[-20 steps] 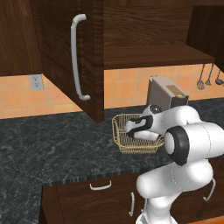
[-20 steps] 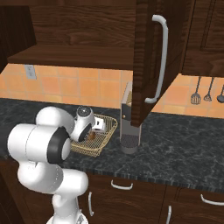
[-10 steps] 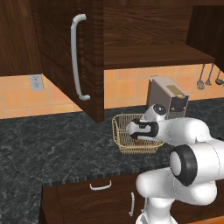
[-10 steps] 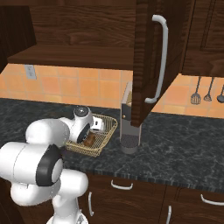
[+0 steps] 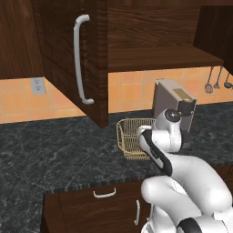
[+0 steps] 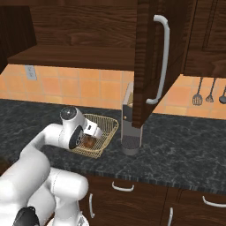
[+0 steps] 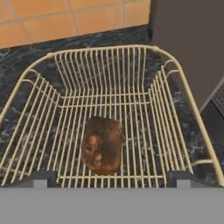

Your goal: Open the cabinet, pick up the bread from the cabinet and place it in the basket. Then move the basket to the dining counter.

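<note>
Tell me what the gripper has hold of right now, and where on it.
Nothing. The gripper stands open over the basket, and the bread lies loose on the basket floor below the spread fingertips, touched by neither.

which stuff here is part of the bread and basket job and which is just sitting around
Part of the job:
- bread, lying in the basket
- basket, on the black counter
- cabinet, door open
- gripper, jaws open above the bread

Just sitting around:
- coffee machine, beside the basket
- hanging utensils
- wall outlet
- lower drawers
</note>
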Motion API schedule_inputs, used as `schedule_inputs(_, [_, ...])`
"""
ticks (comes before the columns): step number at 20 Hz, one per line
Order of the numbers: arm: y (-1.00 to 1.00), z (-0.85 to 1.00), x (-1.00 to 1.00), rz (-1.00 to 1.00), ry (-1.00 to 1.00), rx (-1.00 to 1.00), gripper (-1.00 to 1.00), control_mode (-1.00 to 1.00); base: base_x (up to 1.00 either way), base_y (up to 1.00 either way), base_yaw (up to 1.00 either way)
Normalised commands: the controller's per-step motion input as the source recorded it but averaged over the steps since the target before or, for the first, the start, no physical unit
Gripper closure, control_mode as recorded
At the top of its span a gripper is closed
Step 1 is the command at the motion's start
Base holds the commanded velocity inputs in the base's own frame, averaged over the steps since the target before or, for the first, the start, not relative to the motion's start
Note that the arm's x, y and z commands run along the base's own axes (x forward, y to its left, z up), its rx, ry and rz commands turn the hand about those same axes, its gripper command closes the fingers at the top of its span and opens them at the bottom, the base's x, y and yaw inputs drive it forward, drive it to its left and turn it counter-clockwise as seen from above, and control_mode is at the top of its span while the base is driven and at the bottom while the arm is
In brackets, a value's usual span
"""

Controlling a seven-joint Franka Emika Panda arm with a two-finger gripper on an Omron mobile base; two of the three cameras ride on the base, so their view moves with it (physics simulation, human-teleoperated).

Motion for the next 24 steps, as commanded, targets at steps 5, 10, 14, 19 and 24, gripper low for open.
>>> schedule_inputs(5, [0.00, 0.67, -0.60, -0.13, 0.01, 0.24, -1.00, -1.00, 0.00, 0.00, 0.00])
schedule_inputs(10, [-0.09, 0.36, -0.53, -0.05, 0.09, 0.14, -1.00, -1.00, 0.00, 0.00, 0.00])
schedule_inputs(14, [-0.18, 0.37, -0.53, -0.08, 0.02, 0.31, -1.00, -1.00, 0.00, 0.00, 0.00])
schedule_inputs(19, [-0.12, 0.24, -0.47, -0.07, 0.01, 0.31, -1.00, -1.00, 0.00, 0.00, 0.00])
schedule_inputs(24, [0.00, 0.00, -0.16, -0.01, 0.04, 0.19, -1.00, -1.00, 0.00, 0.00, 0.00])
